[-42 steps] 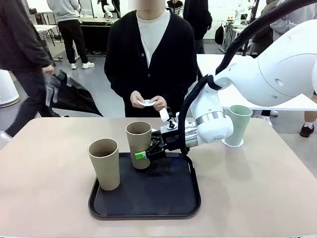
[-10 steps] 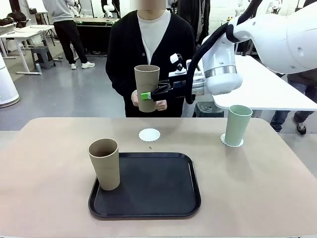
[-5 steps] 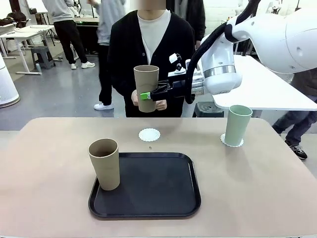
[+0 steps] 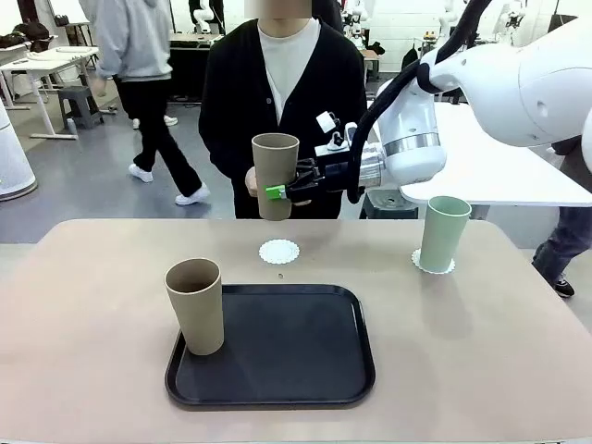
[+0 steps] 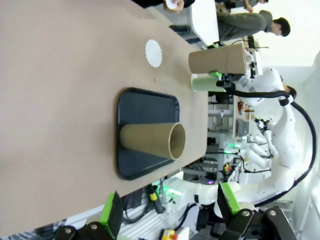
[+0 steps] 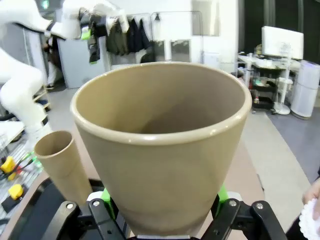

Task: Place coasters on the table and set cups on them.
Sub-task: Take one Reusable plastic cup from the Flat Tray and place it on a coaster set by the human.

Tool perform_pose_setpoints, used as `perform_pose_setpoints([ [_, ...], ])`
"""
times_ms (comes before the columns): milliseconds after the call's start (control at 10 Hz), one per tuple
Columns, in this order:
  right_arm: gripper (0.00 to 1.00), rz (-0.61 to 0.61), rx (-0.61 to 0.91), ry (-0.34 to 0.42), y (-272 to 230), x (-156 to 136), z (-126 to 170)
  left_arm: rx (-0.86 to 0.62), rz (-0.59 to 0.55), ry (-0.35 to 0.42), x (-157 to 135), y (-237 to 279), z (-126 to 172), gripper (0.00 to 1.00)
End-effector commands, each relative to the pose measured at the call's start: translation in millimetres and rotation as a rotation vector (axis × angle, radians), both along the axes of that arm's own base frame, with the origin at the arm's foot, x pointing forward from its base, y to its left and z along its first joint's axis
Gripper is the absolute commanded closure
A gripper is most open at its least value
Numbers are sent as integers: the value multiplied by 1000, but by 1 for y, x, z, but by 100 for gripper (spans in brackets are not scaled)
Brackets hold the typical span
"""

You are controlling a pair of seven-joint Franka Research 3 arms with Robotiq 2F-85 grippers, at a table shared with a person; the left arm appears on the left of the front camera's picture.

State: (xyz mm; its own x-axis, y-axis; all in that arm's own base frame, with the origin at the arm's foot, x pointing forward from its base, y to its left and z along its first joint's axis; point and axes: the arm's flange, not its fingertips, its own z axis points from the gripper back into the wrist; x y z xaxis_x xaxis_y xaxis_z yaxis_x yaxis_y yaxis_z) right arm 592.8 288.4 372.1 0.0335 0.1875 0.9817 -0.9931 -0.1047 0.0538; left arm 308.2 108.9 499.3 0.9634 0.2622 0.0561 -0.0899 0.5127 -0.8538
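High over the table (image 4: 462,351), the tan cup (image 4: 275,171) hangs upright; mouth up.

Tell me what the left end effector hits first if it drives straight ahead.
Likely the tan cup standing on the black tray, roughly centred ahead of the left end effector; depth is unclear.

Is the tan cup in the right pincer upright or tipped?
Upright: the tan cup hangs in the air mouth-up, rim level in the front view, clamped near its base by the right pincer.
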Motion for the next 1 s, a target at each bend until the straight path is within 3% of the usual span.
perform_pose_setpoints([
  [0, 17, 105, 0, -23, -4, 24, 0, -11, -1, -11, -1, 0, 0, 0],
  [900, 17, 127, -8, -2, 3, 77, -44, -11, -1, -11, -1, 0, 0, 0],
])
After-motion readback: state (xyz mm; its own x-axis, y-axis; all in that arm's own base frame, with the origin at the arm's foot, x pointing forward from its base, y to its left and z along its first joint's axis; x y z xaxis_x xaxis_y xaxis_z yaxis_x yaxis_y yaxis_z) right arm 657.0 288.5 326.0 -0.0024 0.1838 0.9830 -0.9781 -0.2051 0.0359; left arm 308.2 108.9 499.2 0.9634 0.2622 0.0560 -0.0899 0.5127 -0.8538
